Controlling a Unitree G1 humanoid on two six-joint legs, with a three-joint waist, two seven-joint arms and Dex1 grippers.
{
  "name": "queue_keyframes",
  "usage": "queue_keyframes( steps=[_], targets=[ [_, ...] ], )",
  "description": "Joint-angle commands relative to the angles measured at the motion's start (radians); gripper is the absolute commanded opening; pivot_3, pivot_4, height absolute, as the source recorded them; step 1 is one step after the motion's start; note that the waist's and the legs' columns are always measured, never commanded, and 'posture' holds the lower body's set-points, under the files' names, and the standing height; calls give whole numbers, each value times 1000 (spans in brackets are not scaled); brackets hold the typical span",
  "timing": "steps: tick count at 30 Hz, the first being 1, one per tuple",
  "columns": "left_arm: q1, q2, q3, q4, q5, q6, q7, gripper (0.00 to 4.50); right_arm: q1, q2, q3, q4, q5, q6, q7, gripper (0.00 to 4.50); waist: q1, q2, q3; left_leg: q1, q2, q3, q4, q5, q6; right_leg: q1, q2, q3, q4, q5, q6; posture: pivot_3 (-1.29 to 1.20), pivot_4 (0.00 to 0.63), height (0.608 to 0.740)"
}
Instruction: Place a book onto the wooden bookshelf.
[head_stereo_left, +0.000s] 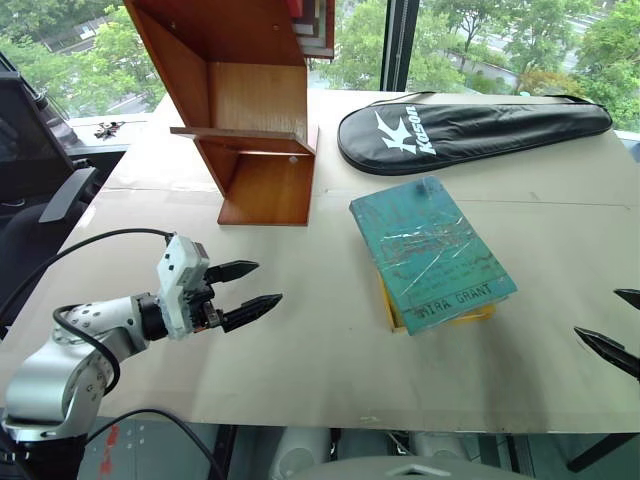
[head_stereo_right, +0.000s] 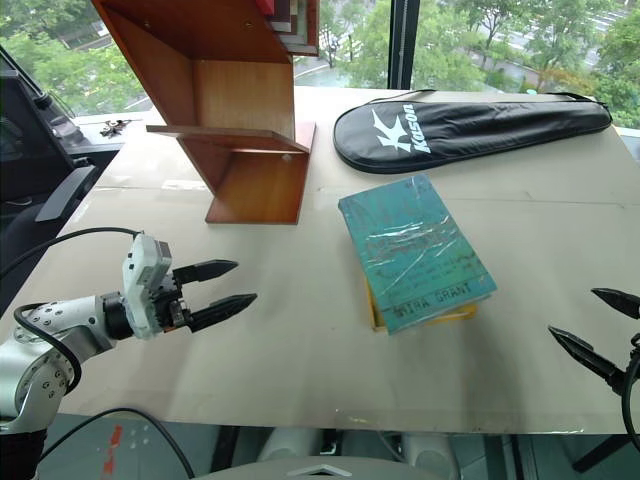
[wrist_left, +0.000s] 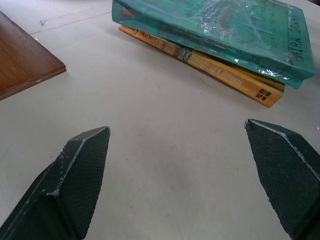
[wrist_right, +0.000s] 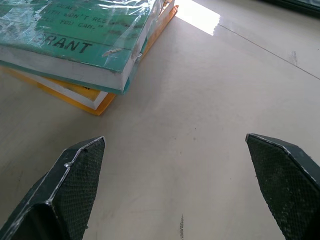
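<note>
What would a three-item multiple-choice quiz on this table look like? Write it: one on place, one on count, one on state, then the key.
1. The teal book lies:
A. on a yellow book
B. on the wooden bookshelf
C. on the black racket bag

2. Books stacked on the table:
A. one
B. two
C. four

3. The left tool is:
A. shut on the book
B. shut, empty
C. open, empty

Key: 1 A, yellow edges show beneath the teal cover; 2 B, two spines show in the left wrist view; 3 C, its fingers stand apart over bare table.
</note>
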Motion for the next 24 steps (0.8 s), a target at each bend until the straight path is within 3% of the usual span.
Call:
queue_keyframes(
  steps=[1, 4, 7, 10, 11, 12, 13, 15, 19, 24],
  targets=[
    [-39, 13, 27, -63, -44, -4, -6, 4445, -121, -31, 46, -37, 33, 94, -117, 4500, 0, 0, 0, 0, 0, 0, 0, 0, 0, 0, 0, 0, 0, 0, 0, 0, 150, 740],
    [-98, 23, 24, -162, -104, -10, -22, 4445, -417, -105, 221, -25, 80, 321, -296, 4500, -27, -3, 5, 1, 1, 3, 1, 0, 0, 0, -1, 0, 1, 1, -2, 0, 150, 740],
    [-108, 23, 30, -201, -138, -4, -29, 4500, -606, -140, 349, 57, 41, 442, -369, 3699, -23, -2, 5, 2, 1, 8, 2, 2, -1, -2, -6, -4, 1, 5, -6, 0, 150, 740],
    [-93, 33, 47, -231, -176, 4, -41, 4500, -798, -154, 478, 154, 10, 518, -415, 2285, -17, -1, 5, 1, 2, 8, 0, 4, -4, -3, -4, -6, 1, 6, -4, 0, 150, 740],
    [-87, 34, 54, -236, -190, 10, -38, 4500, -866, -157, 543, 198, -18, 532, -419, 1607, -14, -1, 6, 0, 2, 7, 0, 5, -6, -4, -4, -6, 1, 7, -1, 0, 150, 740],
    [-79, 35, 59, -240, -196, 12, -37, 4500, -931, -152, 607, 249, -48, 550, -427, 1362, -16, -1, 6, -1, 2, 7, 0, 5, -6, -5, -3, -7, 1, 6, 0, 0, 150, 740],
    [-65, 36, 64, -243, -192, 7, -40, 4500, -995, -144, 684, 309, -94, 548, -428, 640, -17, 0, 6, -1, 2, 7, 0, 5, -6, -5, -3, -5, 1, 5, 1, 0, 150, 740],
    [-39, 38, 71, -246, -180, -2, -46, 4500, -1081, -125, 799, 405, -171, 522, -424, 76, -21, -1, 6, -4, 1, 7, -1, 5, -6, -8, -2, -5, 0, 5, 1, 0, 150, 740],
    [-1, 24, 90, -250, -170, -12, -18, 4500, -1198, -62, 989, 568, -273, 447, -340, 76, -26, -1, 5, -10, 1, 7, -1, 5, -6, -13, -2, -5, -1, 6, 2, 0, 150, 740],
    [38, 16, 98, -266, -150, -35, 5, 4500, -1242, 35, 1100, 537, -303, 457, -280, 76, -29, -2, 5, -14, 1, 7, 0, 5, -6, -17, -1, -5, 1, 6, 2, 0, 150, 740]
  ],
)
